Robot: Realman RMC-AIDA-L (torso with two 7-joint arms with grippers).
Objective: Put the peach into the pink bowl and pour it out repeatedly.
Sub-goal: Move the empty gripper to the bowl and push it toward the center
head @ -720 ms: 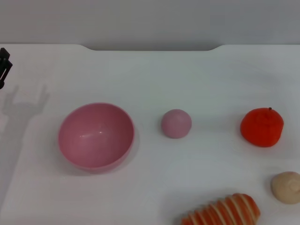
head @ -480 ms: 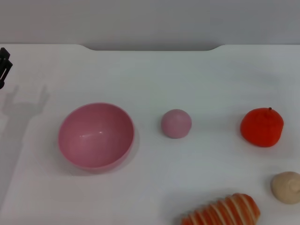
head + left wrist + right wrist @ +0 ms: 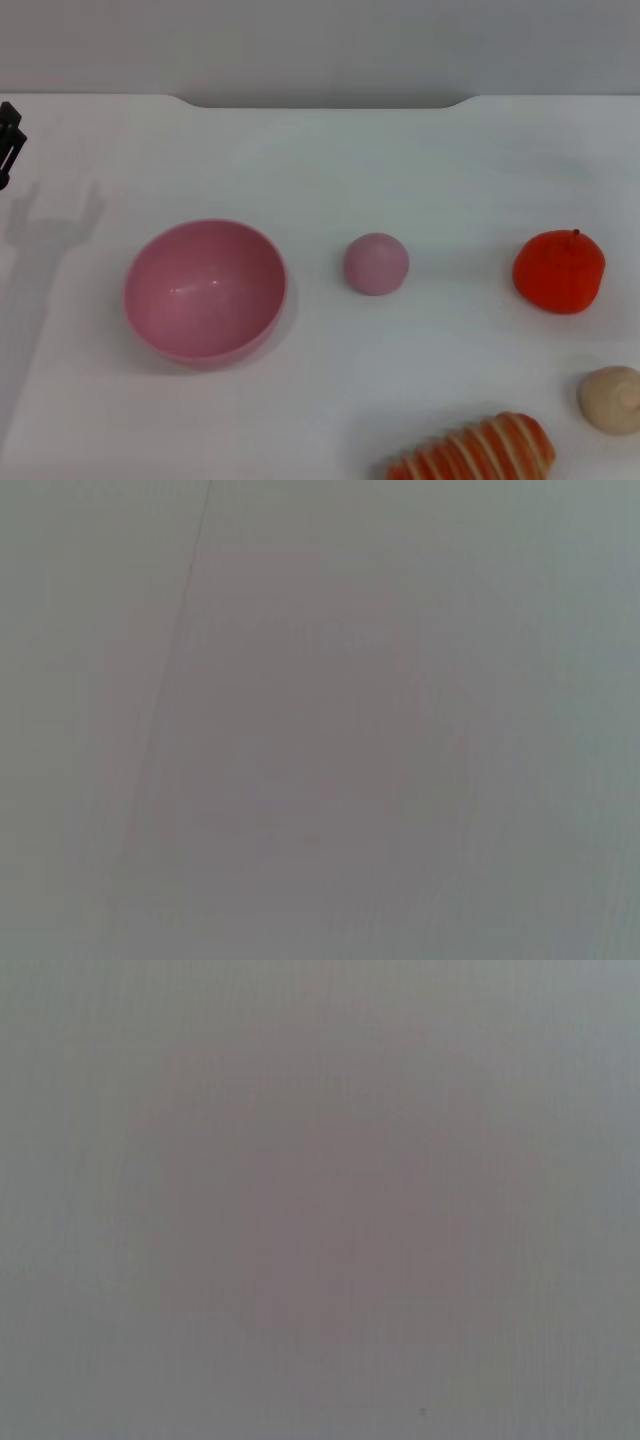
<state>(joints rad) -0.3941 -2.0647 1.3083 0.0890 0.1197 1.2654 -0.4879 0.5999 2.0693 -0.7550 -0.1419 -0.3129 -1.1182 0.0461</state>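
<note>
Left end effector (image 3: 8,145) showed only as a small black part at the far left edge of the head view, raised over the tabletop (image 3: 330,160) and well apart from every object; whether it was spread or pressed together could not be told. Its shadow fell on the white surface just beside it. Right end effector did not appear in any view. Both wrist views showed only a plain grey, featureless surface. Objects, largest first: the pink bowl (image 3: 205,290) stood upright on the left part of the tabletop, mouth up, with nothing inside it. A striped orange-and-cream item (image 3: 475,452) lay at the near edge to the right, partly cut off by the frame. An orange-red round fruit (image 3: 558,271) with a small dark stem sat toward the right side. The peach (image 3: 376,264) rested on the tabletop between the pink bowl and the orange-red fruit, near the bowl but not touching it, and outside it. A beige lumpy ball (image 3: 611,399) sat at the right edge, nearer the robot than the orange-red fruit and just beside the striped item.
</note>
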